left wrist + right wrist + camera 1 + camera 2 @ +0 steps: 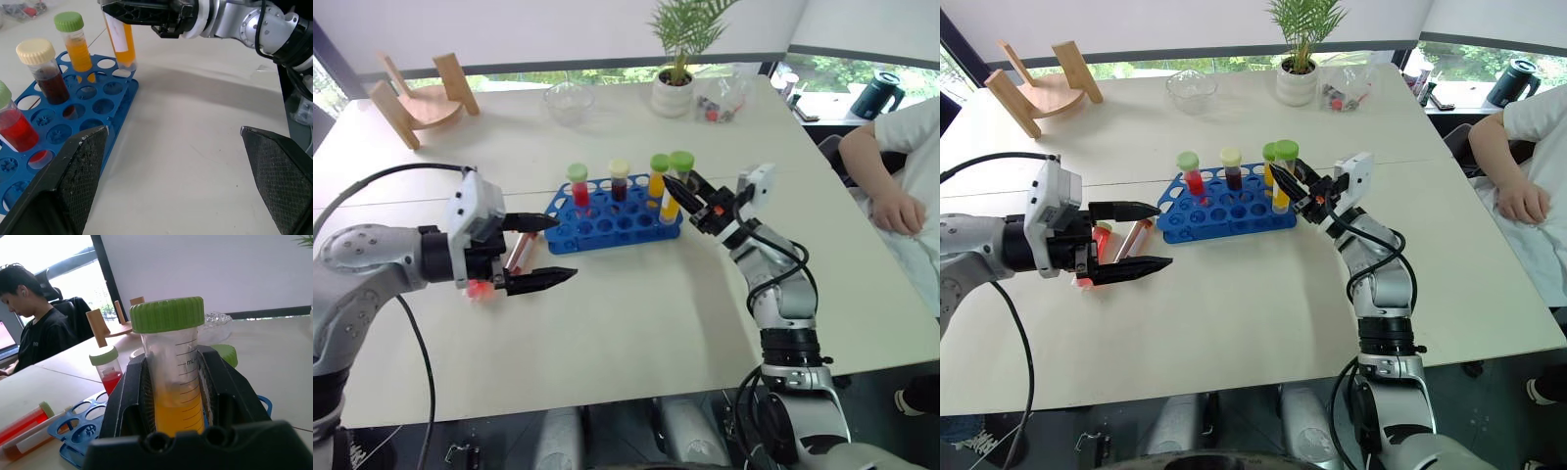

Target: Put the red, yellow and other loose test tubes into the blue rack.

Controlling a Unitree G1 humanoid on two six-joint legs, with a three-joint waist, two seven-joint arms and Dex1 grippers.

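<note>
The blue rack [625,227] lies mid-table. In it stand a red tube with a green cap [578,187], a dark tube with a cream cap [619,180] and a yellow tube with a green cap [657,177]. My right gripper [677,192] is shut on another yellow tube with a green cap [122,45], held upright with its bottom just over the rack's right end. My left gripper [562,251] hangs open left of the rack. Two loose tubes lie on the table by it, a red one [25,422] and a brownish one [516,252].
A person sits at the table's right edge, with a hand [899,211] on their lap. Along the back stand a wooden stand [419,96], a glass bowl [570,100], a potted plant [674,86] and a plastic bag [721,99]. Another person [30,335] sits beyond the left side.
</note>
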